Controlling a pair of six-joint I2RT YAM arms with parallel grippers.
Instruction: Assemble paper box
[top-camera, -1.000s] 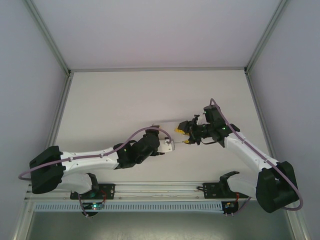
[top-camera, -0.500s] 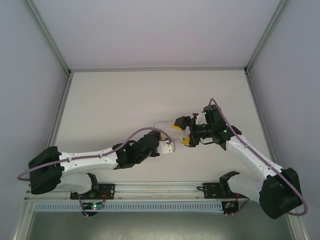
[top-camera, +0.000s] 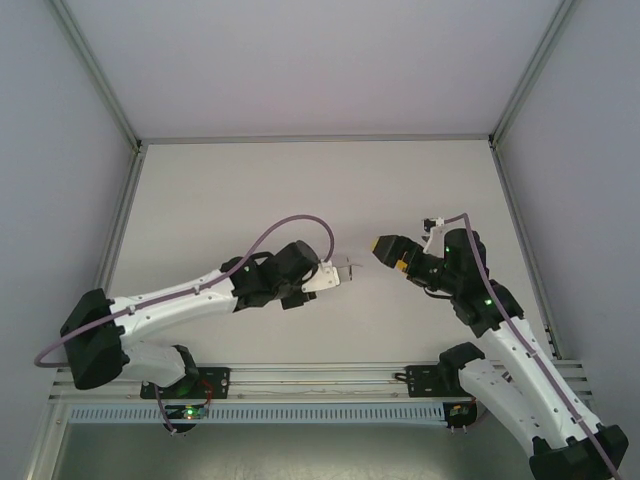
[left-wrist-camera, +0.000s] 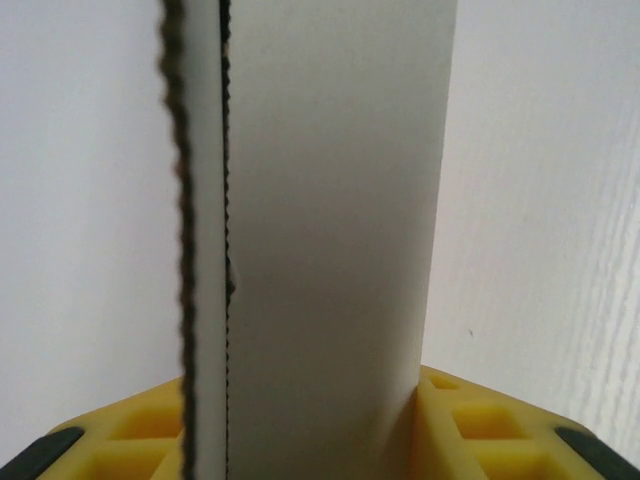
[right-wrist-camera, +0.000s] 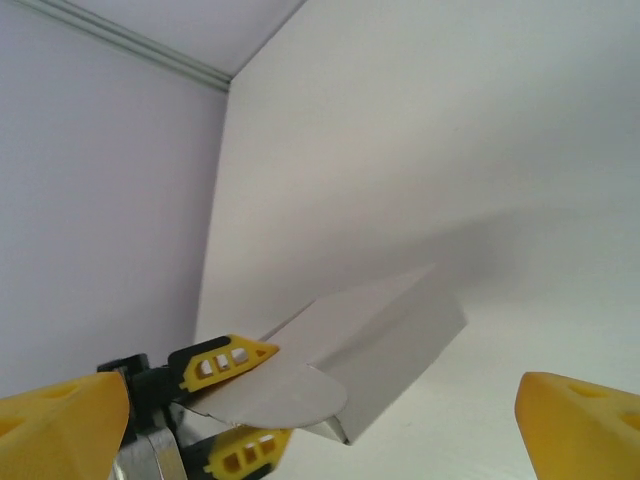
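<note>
Paper box (right-wrist-camera: 392, 335), thin white card, rectangular, one rounded flap: I see it clamped between yellow fingers (left-wrist-camera: 480, 435) of left gripper (top-camera: 322, 277), over white table (top-camera: 230, 190). Right gripper (top-camera: 394, 257): jaws spread wide, nothing held, near box end, not touching.

Free table (top-camera: 300, 190) beyond paper box (right-wrist-camera: 385, 335)

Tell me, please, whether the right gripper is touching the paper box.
Apart. The top view shows a gap of table between the right gripper and the paper box; its jaws stand open.
</note>
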